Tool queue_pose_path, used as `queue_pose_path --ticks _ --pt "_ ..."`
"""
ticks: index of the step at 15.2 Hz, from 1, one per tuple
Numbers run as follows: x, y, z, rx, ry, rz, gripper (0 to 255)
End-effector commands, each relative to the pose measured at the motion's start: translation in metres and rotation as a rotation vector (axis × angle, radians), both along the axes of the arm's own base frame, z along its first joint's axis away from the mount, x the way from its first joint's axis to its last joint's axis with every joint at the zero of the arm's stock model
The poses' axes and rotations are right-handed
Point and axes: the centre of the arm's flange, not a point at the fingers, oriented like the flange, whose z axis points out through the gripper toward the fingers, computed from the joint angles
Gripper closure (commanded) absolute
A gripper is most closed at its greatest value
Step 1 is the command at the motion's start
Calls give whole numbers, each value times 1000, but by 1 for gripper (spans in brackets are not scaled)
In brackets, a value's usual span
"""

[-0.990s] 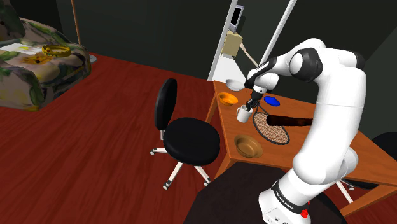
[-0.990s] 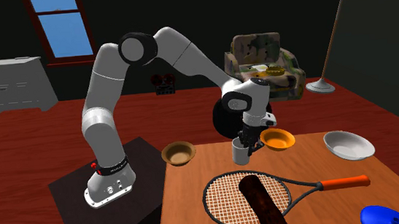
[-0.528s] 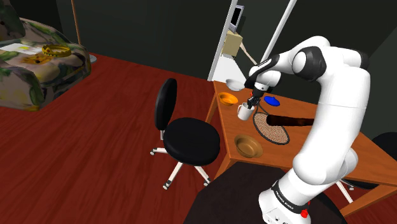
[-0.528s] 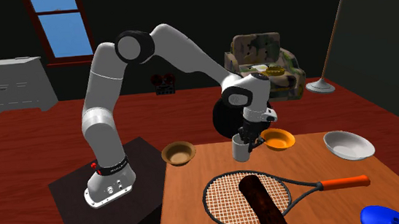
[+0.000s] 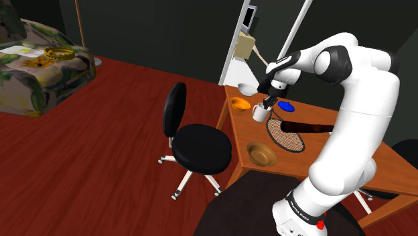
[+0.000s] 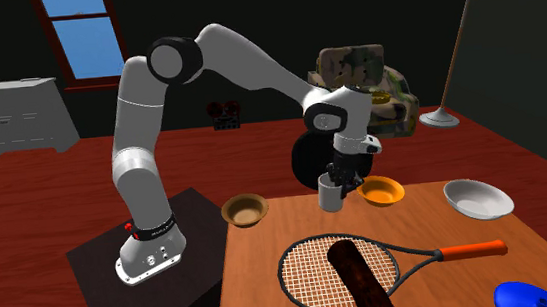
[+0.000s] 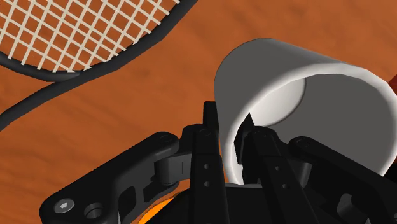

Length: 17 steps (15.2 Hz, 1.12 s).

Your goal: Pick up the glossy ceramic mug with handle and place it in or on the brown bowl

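Note:
A plain white mug (image 5: 258, 114) hangs a little above the wooden table (image 5: 321, 151), near the orange bowl (image 5: 240, 104). My gripper (image 5: 269, 102) is shut on the mug's rim from above. In the wrist view the two black fingers (image 7: 208, 143) clasp the white wall of the mug (image 7: 299, 95), one outside and one inside. In the second exterior view the mug (image 6: 331, 192) hangs under the gripper (image 6: 342, 178). The brown bowl (image 5: 261, 154) sits at the table's near corner by the stand, also seen as the brown bowl (image 6: 245, 210) at the second exterior view's left.
A racket (image 6: 370, 260) with a dark log (image 6: 363, 276) across it lies mid-table. The orange bowl (image 6: 380, 191), a white bowl (image 6: 478, 199) and a blue object (image 6: 528, 296) lie farther along. A black office chair (image 5: 194, 137) stands beside the table.
The gripper has risen with the mug, lifting it off the table and shifting it slightly toward the shoulder view's right. The fingers have stayed shut on the rim.

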Motion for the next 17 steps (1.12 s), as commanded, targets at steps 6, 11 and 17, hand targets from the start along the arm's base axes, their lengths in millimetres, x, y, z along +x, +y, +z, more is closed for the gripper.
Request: queue_pose_path --ticks 6,11,17 --pt "0 -1 37 0 0 0 255" --pt "-8 10 59 0 0 0 255" --pt "-54 74 65 0 0 0 255"
